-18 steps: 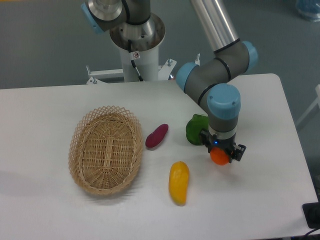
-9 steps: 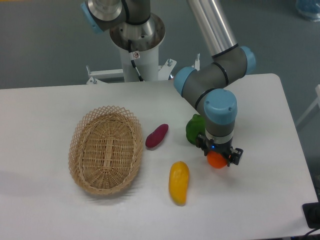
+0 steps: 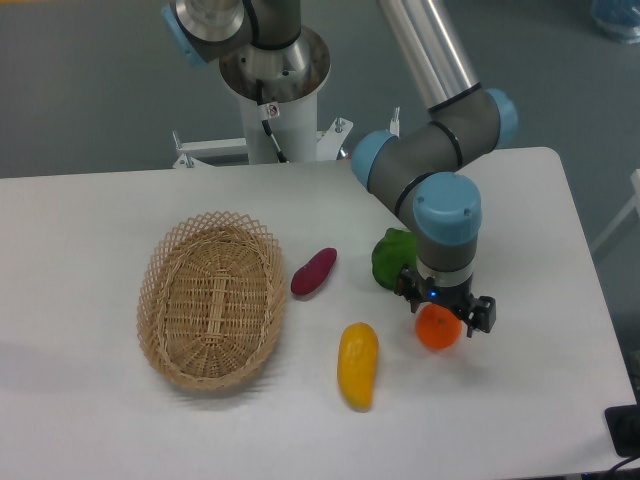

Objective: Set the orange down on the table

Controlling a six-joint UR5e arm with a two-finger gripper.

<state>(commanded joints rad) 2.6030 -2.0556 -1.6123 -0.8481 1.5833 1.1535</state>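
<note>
The orange (image 3: 438, 329) sits right under my tool (image 3: 442, 318), low over the white tabletop (image 3: 520, 400), just beside the green leafy vegetable (image 3: 391, 258) and a little to the side of the yellow-orange fruit (image 3: 357, 364). From this fixed view I can see the dark fingers (image 3: 478, 312) flanking the top of the fruit, but I cannot tell whether they are clamped on it or slack; most of the ball shows below the fingers, and I judge it to be at or very near the surface, though contact itself is hidden. To do this step well, I would make sure the orange is truly bearing on the tabletop before spreading the fingers, since a round fruit let go from any height will roll, and there is open white surface toward the near edge for it to run across. I would part the fingers slowly and evenly so that neither one nudges the ball sideways, then lift straight up without any lateral drift, keeping clear of the green vegetable close by. The purple vegetable (image 3: 313, 271) and the wicker basket (image 3: 212, 299) are well apart and no concern.
</note>
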